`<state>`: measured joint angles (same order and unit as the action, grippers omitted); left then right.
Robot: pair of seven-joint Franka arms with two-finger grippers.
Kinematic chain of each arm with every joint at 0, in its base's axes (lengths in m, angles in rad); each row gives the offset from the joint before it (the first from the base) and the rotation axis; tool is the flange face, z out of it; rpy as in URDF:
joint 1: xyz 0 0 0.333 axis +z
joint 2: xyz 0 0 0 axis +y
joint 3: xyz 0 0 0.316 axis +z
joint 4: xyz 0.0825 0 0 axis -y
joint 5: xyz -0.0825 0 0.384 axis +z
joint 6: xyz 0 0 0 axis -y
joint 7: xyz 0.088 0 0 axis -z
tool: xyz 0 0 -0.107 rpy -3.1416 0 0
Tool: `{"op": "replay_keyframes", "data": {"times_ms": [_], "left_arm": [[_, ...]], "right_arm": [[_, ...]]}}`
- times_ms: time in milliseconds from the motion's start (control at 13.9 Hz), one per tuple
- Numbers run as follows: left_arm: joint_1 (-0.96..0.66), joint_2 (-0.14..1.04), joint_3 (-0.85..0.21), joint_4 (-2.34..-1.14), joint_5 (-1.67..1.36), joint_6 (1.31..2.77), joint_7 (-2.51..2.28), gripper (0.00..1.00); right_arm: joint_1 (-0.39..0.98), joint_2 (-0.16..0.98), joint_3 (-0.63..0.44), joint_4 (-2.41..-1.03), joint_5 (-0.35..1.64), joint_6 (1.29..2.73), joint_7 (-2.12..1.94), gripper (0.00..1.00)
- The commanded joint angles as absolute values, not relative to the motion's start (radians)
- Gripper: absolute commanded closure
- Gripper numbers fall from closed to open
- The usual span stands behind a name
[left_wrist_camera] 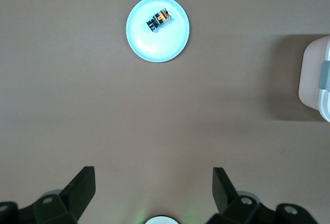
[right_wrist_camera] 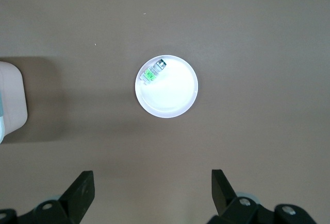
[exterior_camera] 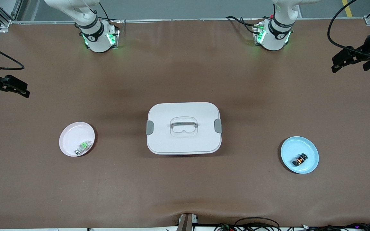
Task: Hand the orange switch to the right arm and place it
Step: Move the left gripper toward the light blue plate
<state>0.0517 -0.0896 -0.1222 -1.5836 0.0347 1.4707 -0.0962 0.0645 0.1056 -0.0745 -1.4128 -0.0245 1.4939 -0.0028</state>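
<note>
Orange switch not yet picked up

The orange switch [exterior_camera: 299, 159] is seen lying in the blue dish [exterior_camera: 310, 148]. Left pincer [left_wrist_camera: 153, 188] and right pincer [right_wrist_camera: 152, 187] are held wide open, empty. A centred descent across the switch's narrow sides is advised.

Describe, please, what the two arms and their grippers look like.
Both arms are white with black joint bands and green lights glowing at their bases. The left gripper and right gripper are black, each with two blocky fingers, trailing black cables.
</note>
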Motion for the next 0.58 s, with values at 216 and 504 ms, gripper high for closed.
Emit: {"op": "replay_keyframes", "data": {"times_ms": [216, 504], "left_arm": [[0.054, -0.078, -0.12, -1.562, 0.031, 1.463, -0.083, 0.0], [0.057, -0.008, -0.115, -1.517, 0.034, 1.465, -0.083, 0.0]], "right_arm": [[0.04, 0.086, -0.072, -1.424, 0.056, 1.483, -0.009, 0.0], [0.011, 0.086, -0.069, -1.424, 0.091, 1.476, 0.001, 0.0]]}}
